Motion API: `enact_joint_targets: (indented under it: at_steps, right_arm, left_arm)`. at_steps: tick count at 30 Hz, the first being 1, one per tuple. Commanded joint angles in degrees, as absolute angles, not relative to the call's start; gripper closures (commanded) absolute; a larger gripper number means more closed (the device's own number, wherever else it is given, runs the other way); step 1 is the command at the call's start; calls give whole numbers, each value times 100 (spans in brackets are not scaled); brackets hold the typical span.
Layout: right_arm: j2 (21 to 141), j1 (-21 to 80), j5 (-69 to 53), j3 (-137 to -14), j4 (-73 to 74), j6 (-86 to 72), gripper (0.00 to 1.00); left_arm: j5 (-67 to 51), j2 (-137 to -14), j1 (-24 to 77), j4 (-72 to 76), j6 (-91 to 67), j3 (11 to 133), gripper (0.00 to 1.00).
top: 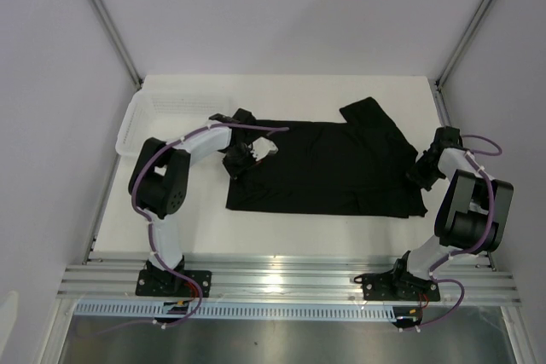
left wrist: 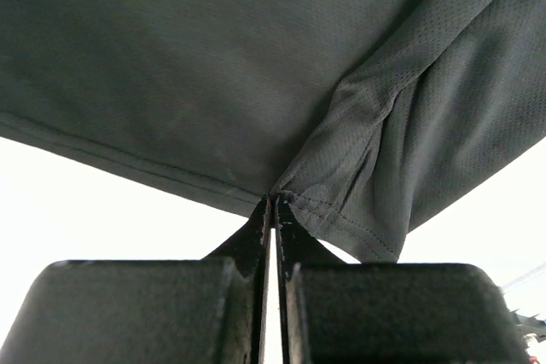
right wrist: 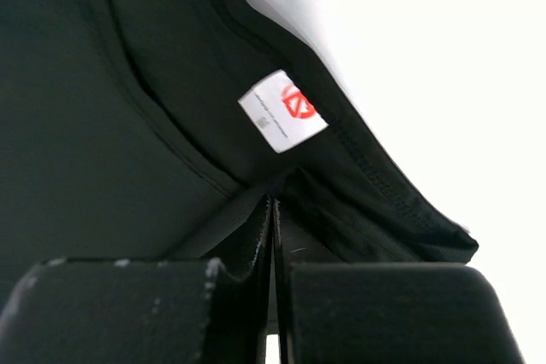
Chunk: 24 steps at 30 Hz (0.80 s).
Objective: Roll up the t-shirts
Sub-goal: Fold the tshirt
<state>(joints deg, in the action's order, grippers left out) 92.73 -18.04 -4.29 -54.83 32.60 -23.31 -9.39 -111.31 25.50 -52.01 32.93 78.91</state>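
The top camera sat high behind the arm bases, looking down toward twelve o'clock over the whole white table. Each wrist camera peered along its pinched jaws from very close: that on the left gripper faced the black t-shirt hem, nine o'clock in the top view, and that on the right gripper faced the neck label, three o'clock. All three shared that shirt.

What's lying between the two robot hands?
The black t-shirt, spread out from the left gripper to the right gripper, each shut on one end. The top external view shows it.
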Motion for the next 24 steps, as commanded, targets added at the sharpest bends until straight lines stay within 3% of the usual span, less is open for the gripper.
enact_joint_targets:
  at_steps: [1,24]
  right_arm:
    - [9228,-1846,-466,-5774,3226,-2276,100]
    - [9685,-1863,-422,-5959,2927,-2312,100]
  left_arm:
    - [-941,-10828,2487,-5124,3182,8252,99]
    - [-334,-11030,2267,-4913,2777,8209,99]
